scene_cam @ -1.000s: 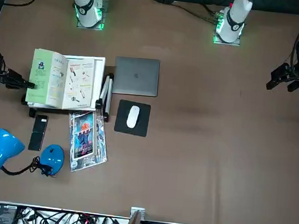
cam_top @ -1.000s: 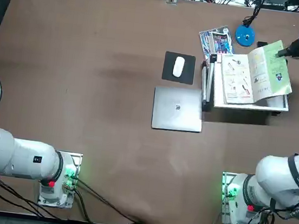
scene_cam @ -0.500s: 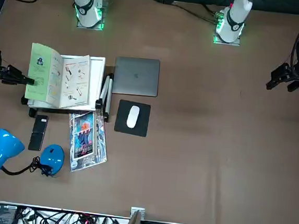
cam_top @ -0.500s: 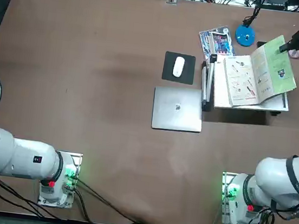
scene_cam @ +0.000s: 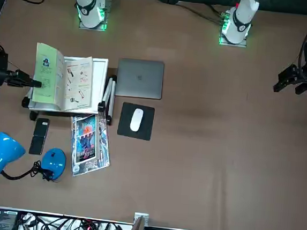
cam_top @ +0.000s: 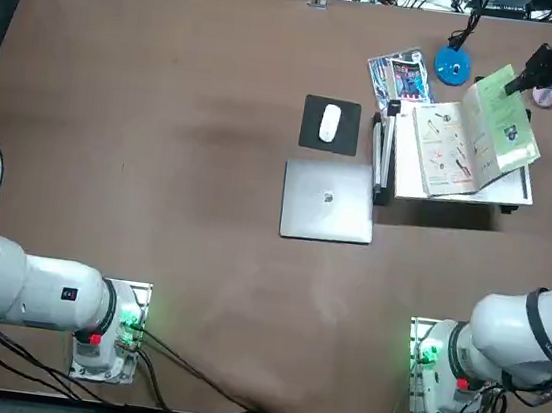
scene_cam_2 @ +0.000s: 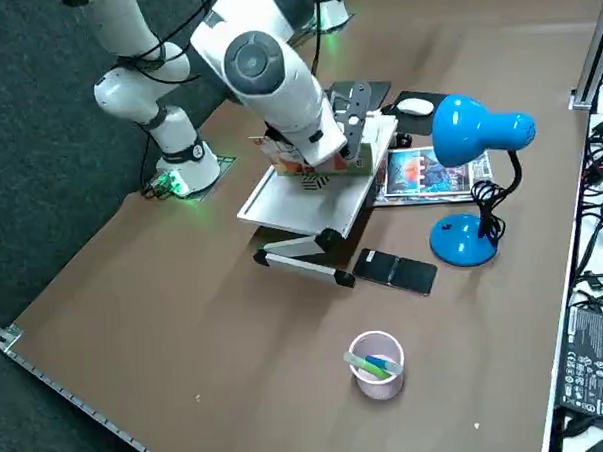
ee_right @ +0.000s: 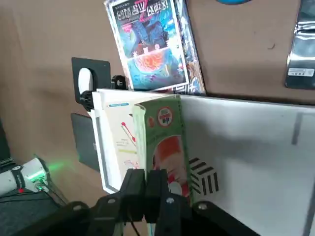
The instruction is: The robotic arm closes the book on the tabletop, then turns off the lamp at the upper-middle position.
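Right gripper (scene_cam: 38, 84) clamped on the raised cover of the open book (scene_cam: 62, 83)

Front view, left to right. Gripper: just beside the white stand (scene_cam: 99, 72), fingers closed on the cover's outer edge. Lamp (scene_cam: 53, 163): nearer the camera than the stand, blue head left of its disc. Book: on the stand, long axis running near-far, green leaf tilted up leftward, white page facing up. Laptop (scene_cam: 140, 79): right of the stand.

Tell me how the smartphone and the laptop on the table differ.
The laptop is broad and grey, while the smartphone is narrow and black. The laptop sits beside the mouse pad; the smartphone lies near the blue lamp. Both lie flat on the tabletop.
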You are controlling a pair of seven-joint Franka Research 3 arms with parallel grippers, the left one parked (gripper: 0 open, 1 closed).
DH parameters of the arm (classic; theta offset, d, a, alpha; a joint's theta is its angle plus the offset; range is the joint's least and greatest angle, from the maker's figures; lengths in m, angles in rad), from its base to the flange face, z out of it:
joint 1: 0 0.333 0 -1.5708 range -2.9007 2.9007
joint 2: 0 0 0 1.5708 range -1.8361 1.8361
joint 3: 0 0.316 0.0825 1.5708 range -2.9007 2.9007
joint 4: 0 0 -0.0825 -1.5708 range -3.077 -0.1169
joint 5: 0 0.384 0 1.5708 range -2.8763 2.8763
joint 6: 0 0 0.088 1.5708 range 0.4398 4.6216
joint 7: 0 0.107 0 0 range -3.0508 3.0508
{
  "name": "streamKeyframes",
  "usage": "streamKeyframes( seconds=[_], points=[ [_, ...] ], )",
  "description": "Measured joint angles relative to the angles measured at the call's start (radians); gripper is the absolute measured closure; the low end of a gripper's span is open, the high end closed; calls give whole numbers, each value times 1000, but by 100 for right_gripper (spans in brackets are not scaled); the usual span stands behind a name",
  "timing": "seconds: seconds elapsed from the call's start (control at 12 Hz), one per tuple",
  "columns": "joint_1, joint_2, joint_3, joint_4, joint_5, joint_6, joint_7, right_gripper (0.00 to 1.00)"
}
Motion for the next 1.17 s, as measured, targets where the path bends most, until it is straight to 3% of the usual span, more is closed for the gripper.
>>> streamKeyframes(
  seconds=[1.17],
  points=[
    [273,-152,4,-23,-286,10,397,98]
  ],
)
